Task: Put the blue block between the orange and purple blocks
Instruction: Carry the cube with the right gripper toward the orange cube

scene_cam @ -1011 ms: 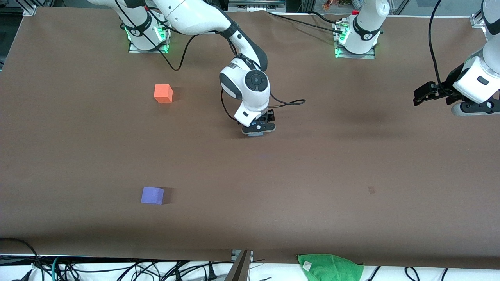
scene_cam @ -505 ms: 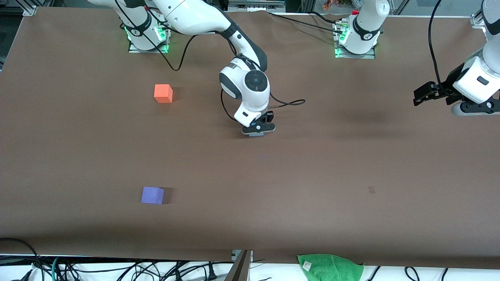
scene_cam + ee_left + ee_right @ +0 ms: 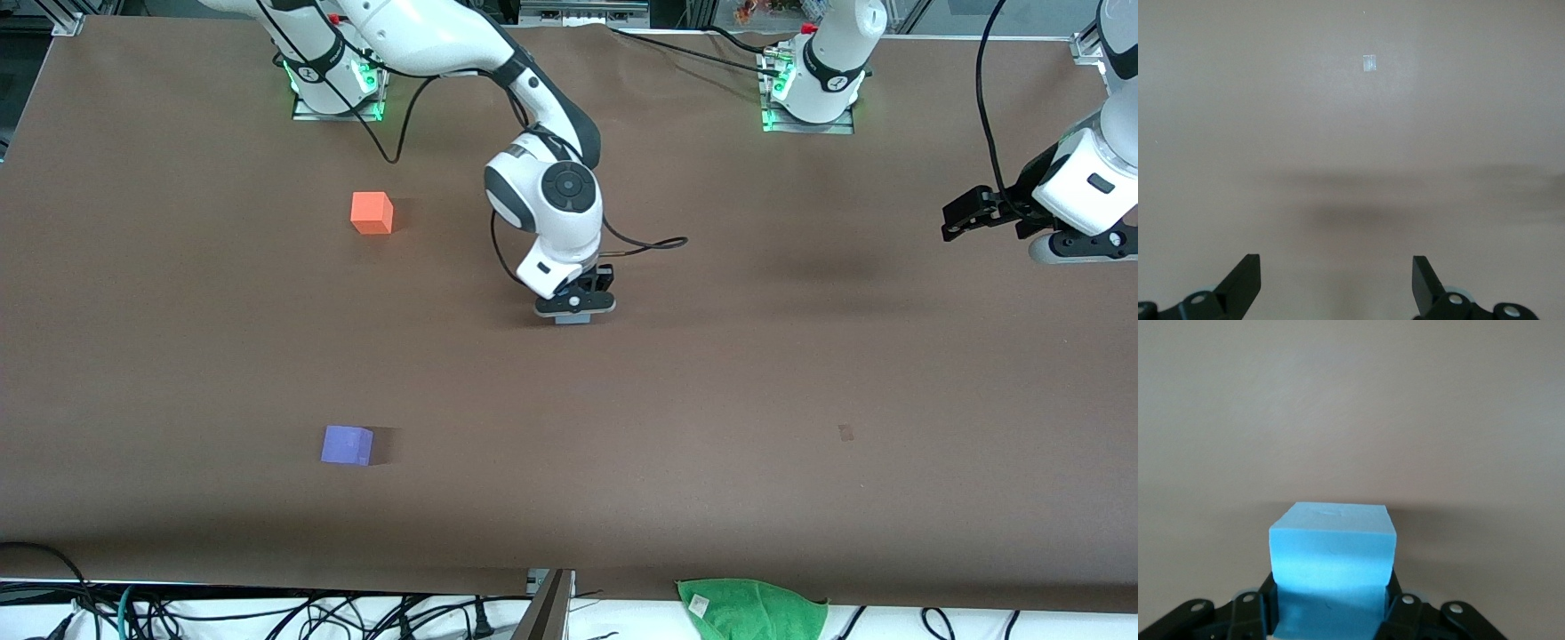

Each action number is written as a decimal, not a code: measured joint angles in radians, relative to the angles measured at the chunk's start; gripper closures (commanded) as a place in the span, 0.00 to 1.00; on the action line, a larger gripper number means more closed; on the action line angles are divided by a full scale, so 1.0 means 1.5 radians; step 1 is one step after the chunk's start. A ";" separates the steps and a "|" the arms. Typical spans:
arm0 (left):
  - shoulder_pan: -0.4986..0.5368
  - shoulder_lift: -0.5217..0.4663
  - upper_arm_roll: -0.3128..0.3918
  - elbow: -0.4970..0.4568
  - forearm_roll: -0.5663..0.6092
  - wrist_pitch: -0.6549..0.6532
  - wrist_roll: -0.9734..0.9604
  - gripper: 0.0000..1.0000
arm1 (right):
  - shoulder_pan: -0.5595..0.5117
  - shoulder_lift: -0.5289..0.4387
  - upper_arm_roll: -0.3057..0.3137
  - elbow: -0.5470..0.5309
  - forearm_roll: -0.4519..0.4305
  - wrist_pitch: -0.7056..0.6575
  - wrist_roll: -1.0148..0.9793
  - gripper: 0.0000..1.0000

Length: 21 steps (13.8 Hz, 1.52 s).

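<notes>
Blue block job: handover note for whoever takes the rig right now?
Right gripper: shut on the blue block, over mid-table.
Left gripper: open, holding nothing, waiting at the left arm's end of the table.
Orange block and purple block sit toward the right arm's end, purple nearer the front camera, with a wide gap between them.
Done: blue block grasped.
Left: carry it into that gap, set it down, release.

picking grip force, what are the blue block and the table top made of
The blue block, clamped in the right gripper, looks like matte foam: plain dull faces, faint dents, soft edges. The table seems covered in a brown matte sheet, smooth and glare-free; the exact material is unclear.
</notes>
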 measured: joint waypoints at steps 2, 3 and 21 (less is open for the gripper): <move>0.000 0.000 0.000 0.000 0.000 0.000 0.000 0.00 | -0.031 -0.039 -0.008 0.001 0.000 -0.069 -0.049 0.61; 0.000 0.000 0.001 0.000 0.000 0.000 0.000 0.00 | -0.054 -0.059 -0.010 0.000 0.000 -0.101 -0.082 0.61; 0.002 0.000 0.002 0.002 0.000 0.000 0.000 0.00 | -0.273 -0.271 -0.084 -0.417 0.104 0.062 -0.368 0.61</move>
